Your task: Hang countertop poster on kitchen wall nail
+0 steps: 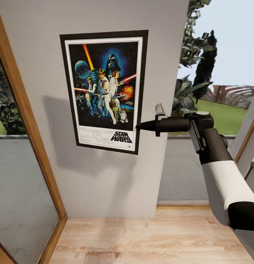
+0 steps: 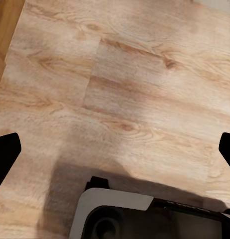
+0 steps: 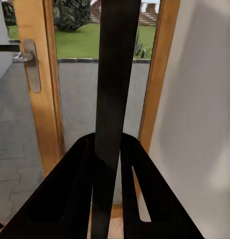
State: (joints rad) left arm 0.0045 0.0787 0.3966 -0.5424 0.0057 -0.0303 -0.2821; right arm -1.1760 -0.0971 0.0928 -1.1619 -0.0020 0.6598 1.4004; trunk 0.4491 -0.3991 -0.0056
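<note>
**Poster up against the wall, pincer not yet let go**

Poster (image 1: 105, 90) sits flat against the grey wall (image 1: 39, 47) between a wood-framed glass door (image 1: 28, 121) and a window looking onto the garden, high above the plank floor (image 1: 148, 238). It hangs slightly tilted, its top leaning toward the door side. The right pincer (image 1: 138, 126) reaches in from the side and meets the frame's lower right edge. In the right wrist view its two dark fingers (image 3: 77, 194) are clamped on the thin black frame (image 3: 112, 99), seen edge-on as a dark bar running up between them, with the wall just beside it.

No nail can be made out; if one is there, it lies hidden behind the print or is too small to tell.

By my reading the carrying is over and the task is in its last step: the print is at the wall, but whether it is hooked cannot be judged. What is left is to seat it, release, and draw the arm away.

The left pincer (image 2: 115, 149) hangs low over the floor, its finger tips spread wide and holding nothing.
</note>
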